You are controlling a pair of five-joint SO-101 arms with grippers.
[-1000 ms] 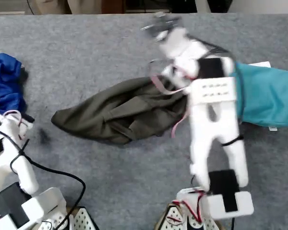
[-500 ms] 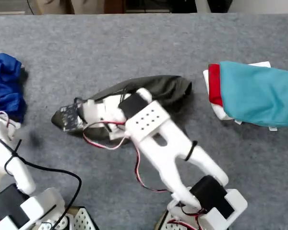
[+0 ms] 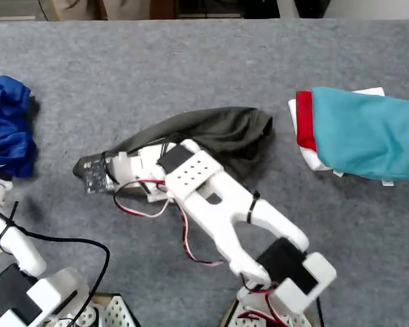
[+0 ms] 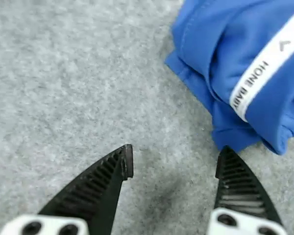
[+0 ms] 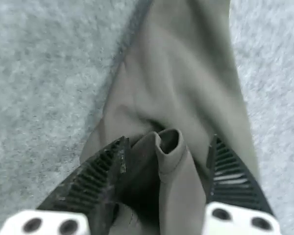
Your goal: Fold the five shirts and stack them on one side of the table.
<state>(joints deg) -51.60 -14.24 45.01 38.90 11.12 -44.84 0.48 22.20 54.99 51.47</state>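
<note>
The right hand [image 5: 170,147] is down at the narrow end of the olive shirt [image 5: 186,88], fingers spread wide. A rolled fold of the cloth stands up between them, and neither finger is pressed onto it, so nothing is pinched. From above, that hand [image 3: 95,174] sits right at the shirt's pointed tip, and the white right arm [image 3: 218,204] lies slantwise over the near half of the olive shirt [image 3: 218,136]. The shirt itself is a long, crumpled heap in the middle of the grey surface [image 3: 123,68], with its fatter end away from the hand.

The left hand [image 4: 176,154] is spread open too and holds nothing, with bare grey surface [image 4: 63,73] showing between its dark ridged fingers. The blue shirt [image 4: 245,63] lies just beside one fingertip, bunched up, with a white band running across it. In the high view the blue shirt [image 3: 7,122] sits well apart from the olive shirt, out beyond its narrow end at the surface's edge.

Beyond the olive shirt's fat end, across a gap of bare surface, there is a stack. A teal shirt [image 3: 368,133] lies folded on top, a red shirt [image 3: 304,122] shows along its edge nearest the olive shirt, and a white shirt [image 3: 313,160] peeks out underneath.
</note>
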